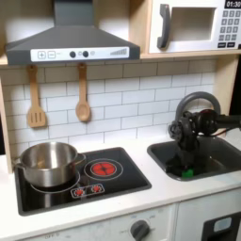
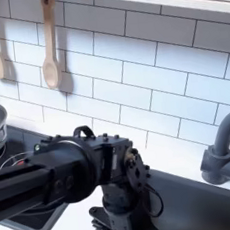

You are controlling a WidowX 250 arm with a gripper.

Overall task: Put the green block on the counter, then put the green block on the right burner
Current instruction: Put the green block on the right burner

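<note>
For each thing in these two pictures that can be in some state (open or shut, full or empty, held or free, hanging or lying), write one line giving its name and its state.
Small bright green cube: low in the dark grey sink basin, under the gripper.
Black gripper: lowered over the cube; jaws hidden, grip unclear.
Shiny steel pot: upright on the left burner, no lid, looks empty.
Red-ringed right burner: bare.
Wooden slotted spatula and wooden spoon: hanging on the tiled wall.
White microwave: door shut.

- No brand can be read in either exterior view, but 01:30 can, on the microwave display in the first.
- The microwave keypad [image 1: 230, 28] in the first exterior view carries rows of pale buttons, marked with digits.
- The range hood panel [image 1: 66, 55] bears small symbols, among them a plus and a minus.
</note>
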